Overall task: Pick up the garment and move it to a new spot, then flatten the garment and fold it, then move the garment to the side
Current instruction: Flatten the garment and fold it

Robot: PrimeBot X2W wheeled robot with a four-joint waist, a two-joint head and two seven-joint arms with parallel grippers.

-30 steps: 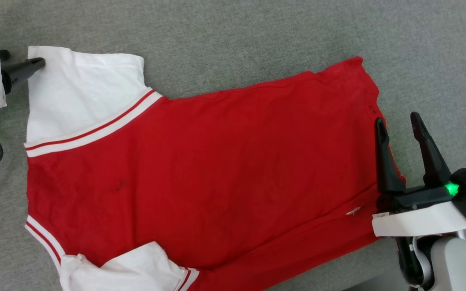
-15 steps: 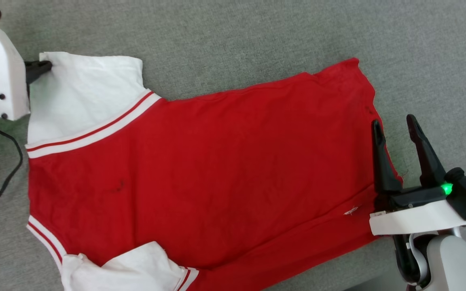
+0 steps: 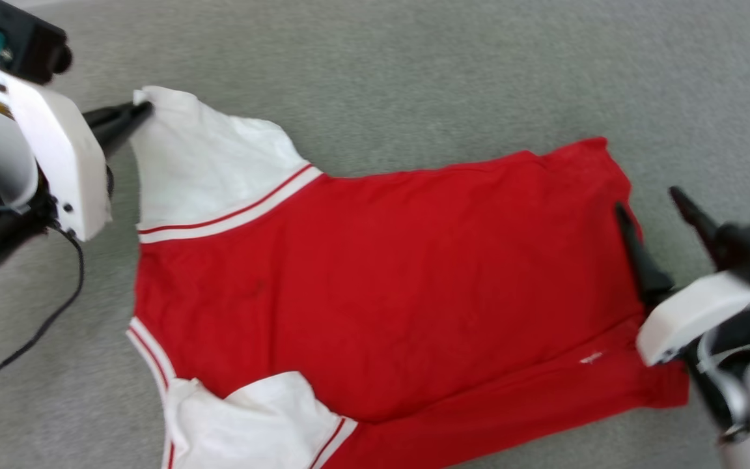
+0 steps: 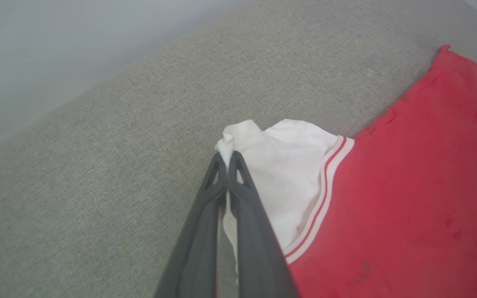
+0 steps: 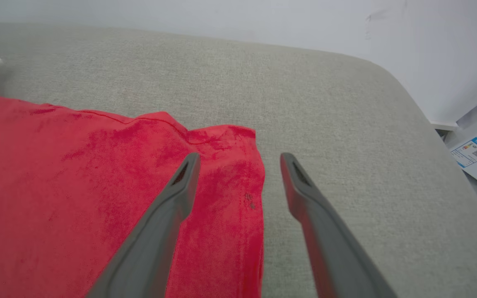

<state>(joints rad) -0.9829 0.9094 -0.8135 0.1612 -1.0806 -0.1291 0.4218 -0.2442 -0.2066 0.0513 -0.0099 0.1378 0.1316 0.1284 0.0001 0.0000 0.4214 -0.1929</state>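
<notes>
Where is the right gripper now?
Head view, right side: the right gripper, open, straddles the garment's hem edge, one finger over cloth, one over grey cushion.

The red jersey T-shirt (image 3: 381, 273) with white, stripe-trimmed sleeves lay spread across the grey cushion (image 3: 414, 78), hem toward its right edge.

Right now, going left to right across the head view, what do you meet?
Left hand with shut dark fingers → white fabric sleeve → red fabric garment body → right hand with open dark fingers.
</notes>
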